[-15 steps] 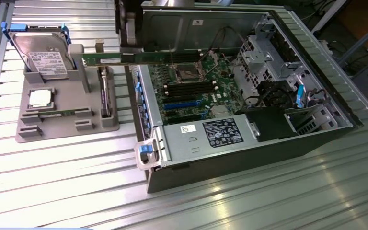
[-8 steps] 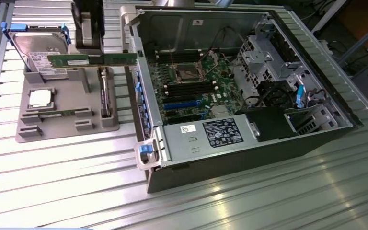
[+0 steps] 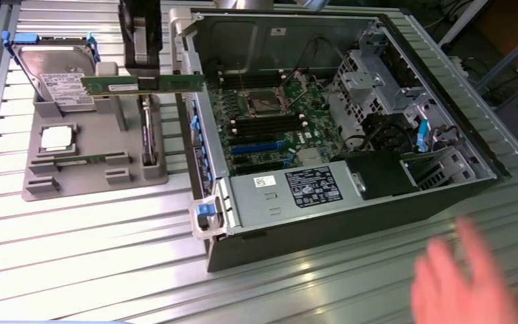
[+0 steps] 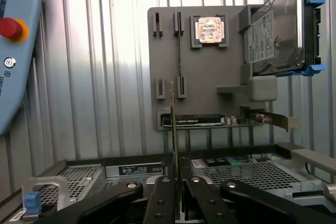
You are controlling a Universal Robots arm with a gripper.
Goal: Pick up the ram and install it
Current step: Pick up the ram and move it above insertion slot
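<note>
1. Grip: the hand (image 3: 142,71) pinches the ram (image 3: 142,83) near its middle, pressed onto both flat faces. In the wrist view the green stick stands edge-on between the dark fingers (image 4: 160,198).
2. Position: the ram hangs level and clear of the gray holder (image 3: 88,152) on the counter (image 3: 79,256). It sits near the hard drive (image 3: 56,71), and the end toward the exterior view's right reaches the wall of the open computer case (image 3: 268,202).
3. Step, as I judge it: carrying the stick across to the black memory slots (image 3: 257,125) on the motherboard (image 3: 282,108). Nothing is seated yet.
4. Doing it well likely means holding the long edge level, clearing the case wall with room to spare, and lining the stick up with one slot before any downward push.
5. Pressure should go straight down. A thin board held at one spot can pivot or flex if one end meets the slot first.
6. Caution: a person's palm (image 3: 475,277) is blurred at the exterior view's lower right, well apart from the slots.
</note>
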